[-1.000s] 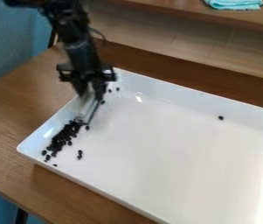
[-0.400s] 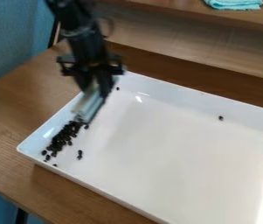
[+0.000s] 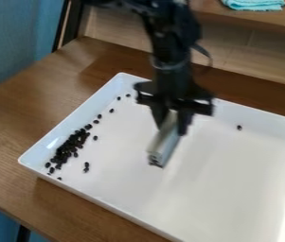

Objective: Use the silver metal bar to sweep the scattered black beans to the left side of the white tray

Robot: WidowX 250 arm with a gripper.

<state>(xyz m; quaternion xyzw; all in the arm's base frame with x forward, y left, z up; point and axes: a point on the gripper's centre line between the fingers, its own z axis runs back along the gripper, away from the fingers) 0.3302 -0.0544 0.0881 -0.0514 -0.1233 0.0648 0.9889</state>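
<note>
A textured blue wall [image 3: 12,42] stands from 9 to 11 o'clock, with a black upright post [image 3: 73,23] at 11 o'clock. The brown wood-grain tabletop [image 3: 18,123] runs across the view, shaded toward 1 o'clock and again near 7 o'clock. Beyond its far edge, a paler wooden panel [image 3: 245,52] sits below a brown wooden shelf [image 3: 258,18], which bears a folded turquoise cloth [image 3: 256,4] at 1 o'clock. Below the tabletop at 7 o'clock, a black bar [image 3: 23,235], probably a table leg, stands against blue.
</note>
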